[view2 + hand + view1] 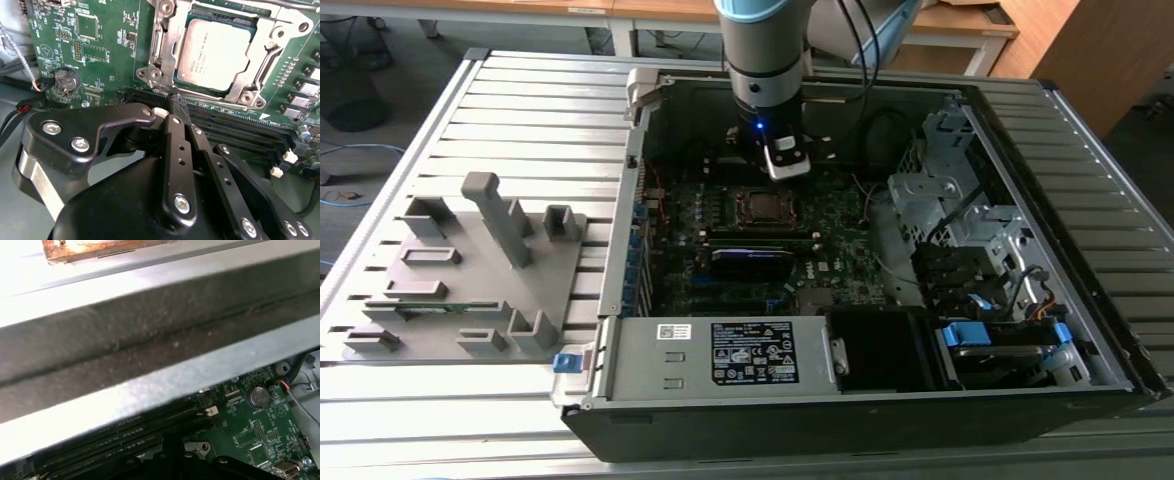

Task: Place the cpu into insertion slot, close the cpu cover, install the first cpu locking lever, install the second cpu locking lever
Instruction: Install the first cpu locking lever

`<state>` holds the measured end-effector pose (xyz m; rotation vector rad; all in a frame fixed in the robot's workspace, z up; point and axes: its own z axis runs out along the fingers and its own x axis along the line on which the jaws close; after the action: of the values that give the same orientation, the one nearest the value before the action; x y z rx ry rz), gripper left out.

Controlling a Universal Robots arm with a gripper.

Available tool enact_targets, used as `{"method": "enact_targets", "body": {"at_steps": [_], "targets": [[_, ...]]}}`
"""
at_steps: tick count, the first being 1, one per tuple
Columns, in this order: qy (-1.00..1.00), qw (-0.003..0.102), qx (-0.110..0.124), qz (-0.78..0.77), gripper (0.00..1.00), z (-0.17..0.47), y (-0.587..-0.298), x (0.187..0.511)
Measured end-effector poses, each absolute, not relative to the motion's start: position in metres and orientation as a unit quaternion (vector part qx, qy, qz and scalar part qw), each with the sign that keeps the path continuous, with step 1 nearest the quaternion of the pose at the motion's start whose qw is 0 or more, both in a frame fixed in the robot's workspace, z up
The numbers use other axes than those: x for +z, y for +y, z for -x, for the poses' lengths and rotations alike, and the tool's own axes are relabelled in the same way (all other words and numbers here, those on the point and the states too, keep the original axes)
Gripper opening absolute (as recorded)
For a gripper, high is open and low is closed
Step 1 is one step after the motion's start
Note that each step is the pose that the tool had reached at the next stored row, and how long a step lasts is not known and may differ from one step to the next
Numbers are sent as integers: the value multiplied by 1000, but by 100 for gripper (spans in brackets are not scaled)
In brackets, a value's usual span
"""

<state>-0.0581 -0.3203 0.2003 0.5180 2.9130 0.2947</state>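
While your arm hung inside the open computer case (pixel 1067 250), the gripper (pixel 785 160) sat just above the motherboard (pixel 834 225), close to the case's far wall and just beyond the insertion slot (pixel 761 206). In the second wrist view the gripper (pixel 172 117) had its black fingers (pixel 176 150) pressed together at the tips with nothing between them, hovering over the long black memory slots (pixel 235 127) right beside the socket. You had the cpu (pixel 215 55) already seated in the insertion slot (pixel 150 40), silver top facing up, flat and square in the frame. The cpu cover (pixel 227 97) looked to be down around the chip, its window framing the metal top. One lever (pixel 267 65) ran along the socket's edge; can't tell from this whether it was latched. A coin cell battery (pixel 65 79) sat on the board well apart from the socket, same one visible in the first wrist view (pixel 259 396). The first wrist view mostly caught the case's grey metal wall (pixel 150 340) with a strip of green board (pixel 250 435) under it. Outside the case, a grey fixture tray (pixel 467 270) lay on the slatted table (pixel 520 90) near its edge on the exterior view's left.
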Motion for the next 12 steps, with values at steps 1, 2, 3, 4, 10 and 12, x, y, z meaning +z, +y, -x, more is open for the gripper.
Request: {"method": "enact_targets", "body": {"at_steps": [1,2,3,4,10,12], "targets": [[976,84,99,-174,11,58,-320,201],[976,84,99,-174,11,58,-320,203],[976,84,99,-174,11,58,-320,204],[976,84,99,-174,11,58,-320,204],[976,84,99,-174,11,58,-320,206],[976,84,99,-174,11,58,-320,210]]}}
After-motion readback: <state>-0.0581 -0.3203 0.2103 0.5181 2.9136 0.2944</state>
